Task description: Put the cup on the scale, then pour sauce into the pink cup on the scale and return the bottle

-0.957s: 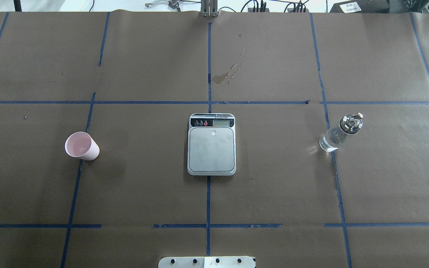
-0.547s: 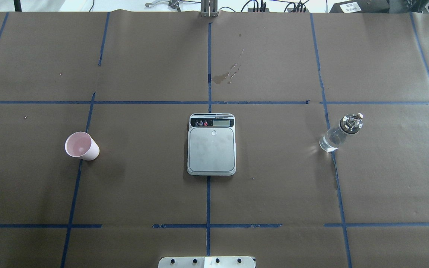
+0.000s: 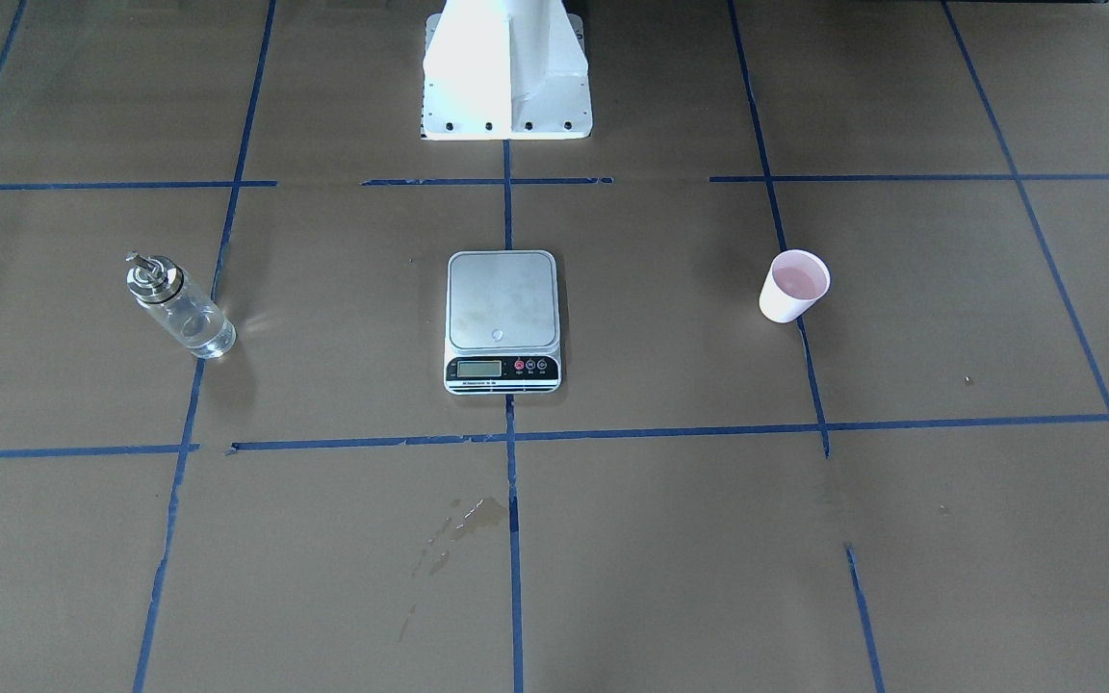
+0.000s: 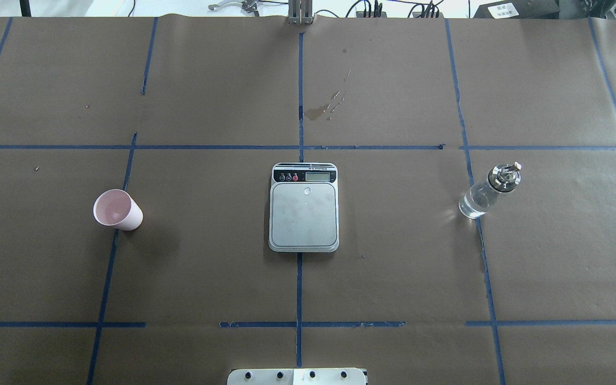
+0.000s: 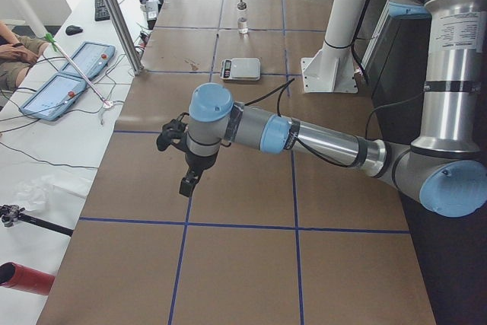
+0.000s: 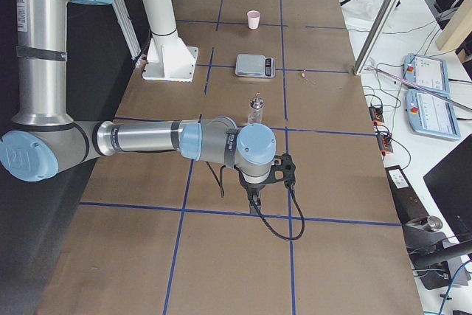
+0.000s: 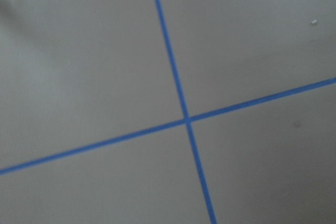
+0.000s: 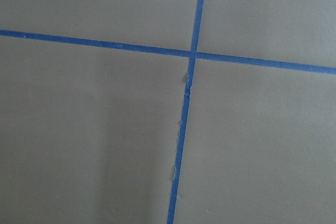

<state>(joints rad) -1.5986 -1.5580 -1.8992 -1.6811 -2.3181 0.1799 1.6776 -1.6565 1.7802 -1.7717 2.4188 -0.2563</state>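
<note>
The pale pink cup (image 4: 117,210) stands upright on the table's left side, but at the right in the front-facing view (image 3: 792,286). The scale (image 4: 303,208) lies at the table's middle with a bare platform, also in the front-facing view (image 3: 502,320). The glass bottle (image 4: 489,191) with clear liquid stands upright at the right, but at the left in the front-facing view (image 3: 179,306). My left gripper (image 5: 187,183) shows only in the left side view and my right gripper (image 6: 252,199) only in the right side view, both over bare paper far from these things. I cannot tell if they are open or shut.
Brown paper with blue tape lines (image 4: 299,289) covers the table. A dried stain (image 4: 323,109) lies beyond the scale. The robot's base plate (image 4: 297,376) sits at the near edge. Tablets and cables (image 5: 72,74) lie on the side table.
</note>
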